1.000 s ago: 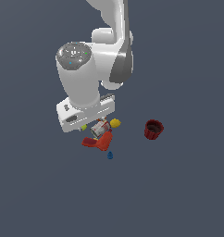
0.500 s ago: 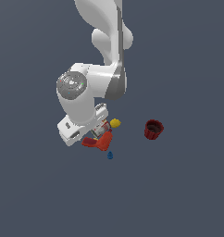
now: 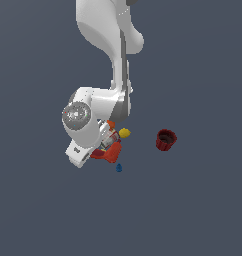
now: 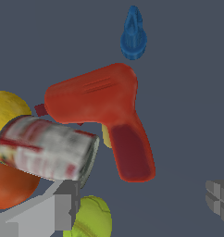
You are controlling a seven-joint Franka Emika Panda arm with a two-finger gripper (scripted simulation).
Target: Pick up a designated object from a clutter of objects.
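The hand [image 4: 141, 208] hangs low over the clutter, fingers [image 4: 63, 210] spread wide apart with nothing between them. The glossy red L-shaped tool [image 4: 107, 111] lies flat on the dark tabletop [image 3: 193, 200] just beyond the fingertips, its stem pointing into the gap. A silver-and-red can [image 4: 46, 148] touches its side; a small blue drop [image 4: 133, 34] sits near. Since half a second ago the arm has dropped lower over the pile.

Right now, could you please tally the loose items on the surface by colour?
Red: 2, the L-shaped tool and the ribbed cup
Yellow: 1, lemon shape
Yellow-green: 1, ball
Orange: 1, ball
Blue: 1, drop
Silver-and-red: 1, can
Total: 7
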